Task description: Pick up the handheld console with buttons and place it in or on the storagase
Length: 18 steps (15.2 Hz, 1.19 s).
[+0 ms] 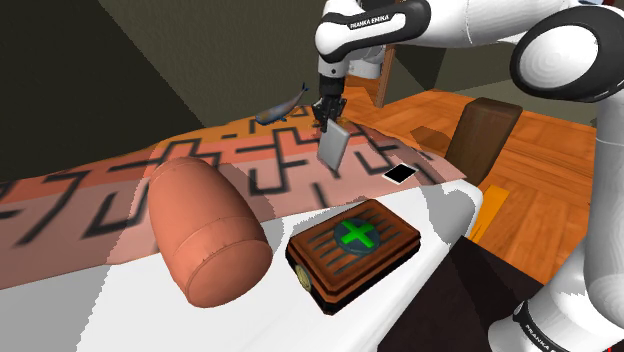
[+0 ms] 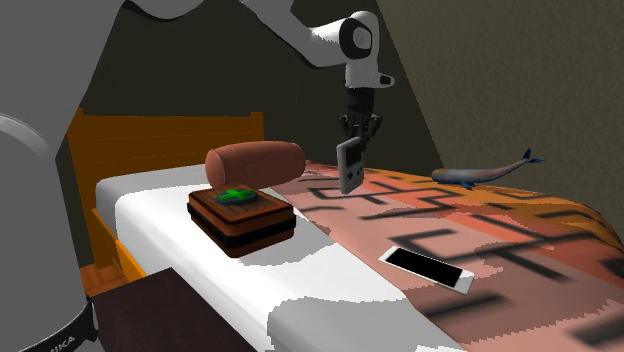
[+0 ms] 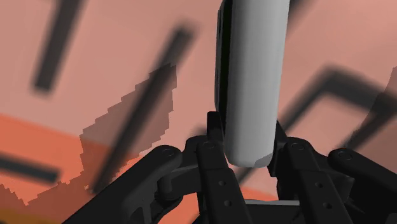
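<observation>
Over the patterned bedspread [image 1: 215, 165], the grey handheld console [image 1: 335, 148] is gripped by its top end between the gripper [image 1: 332, 122] fingers, long axis hanging down, upper centre of the shoulder view, with the brown storage case [image 1: 385, 236] well apart toward lower centre.

Around me: dark olive walls [image 2: 500, 60], orange wood floor [image 1: 560, 140], and a bed [image 1: 445, 198] with wooden headboard [image 2: 150, 140], white sheet [image 1: 90, 300], maze-patterned pinkish blanket [image 2: 540, 230].
</observation>
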Motion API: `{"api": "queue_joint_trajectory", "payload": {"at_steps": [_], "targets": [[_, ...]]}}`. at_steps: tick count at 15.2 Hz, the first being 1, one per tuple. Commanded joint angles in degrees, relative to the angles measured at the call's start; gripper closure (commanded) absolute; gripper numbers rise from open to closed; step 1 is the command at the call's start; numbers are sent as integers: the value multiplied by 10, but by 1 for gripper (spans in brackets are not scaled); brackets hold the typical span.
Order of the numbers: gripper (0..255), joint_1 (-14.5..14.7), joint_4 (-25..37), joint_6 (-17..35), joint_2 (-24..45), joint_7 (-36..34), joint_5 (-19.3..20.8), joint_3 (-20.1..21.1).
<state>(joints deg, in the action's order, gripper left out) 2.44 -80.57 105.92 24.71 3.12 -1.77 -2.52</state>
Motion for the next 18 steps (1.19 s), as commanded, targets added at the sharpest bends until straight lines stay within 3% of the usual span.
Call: {"api": "queue_joint_trajectory", "payload": {"at_steps": [1, 15, 18], "targets": [[255, 0, 15, -16, -1, 0, 0, 0], [255, -2, 134, -124, 10, -2, 0, 0], [255, 14, 25, -93, -69, -21, 5, 4]]}}
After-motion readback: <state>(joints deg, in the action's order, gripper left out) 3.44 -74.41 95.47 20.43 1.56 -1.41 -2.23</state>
